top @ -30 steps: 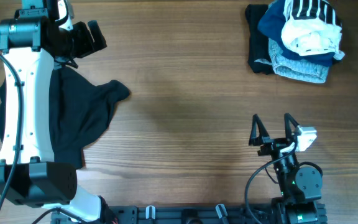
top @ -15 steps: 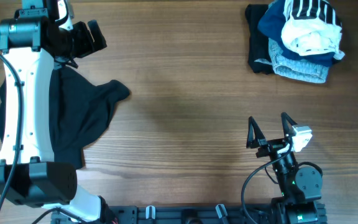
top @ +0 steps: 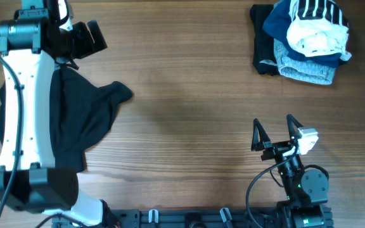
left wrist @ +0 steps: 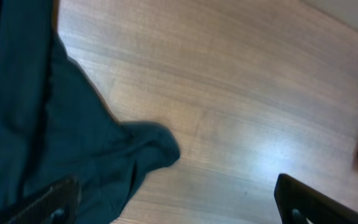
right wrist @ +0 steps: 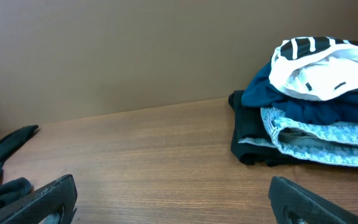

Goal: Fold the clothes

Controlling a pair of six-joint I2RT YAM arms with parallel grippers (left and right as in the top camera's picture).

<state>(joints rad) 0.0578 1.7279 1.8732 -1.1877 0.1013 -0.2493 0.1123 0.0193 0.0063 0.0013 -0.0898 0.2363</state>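
Both grippers are spread wide apart and holding nothing. The left gripper (top: 99, 38) hovers near the far left corner, by the black garment (top: 87, 114) crumpled along the desk's (top: 189, 95) left edge. The right gripper (top: 274, 123) is near the front edge. The striped white T-shirt (top: 319, 28) tops the pile (top: 296, 63) in the far right corner. Yank it and I reckon the blue clothes (right wrist: 303, 102) underneath slide off too. The right wrist view shows the pile's layers side-on, while overhead flattens them.
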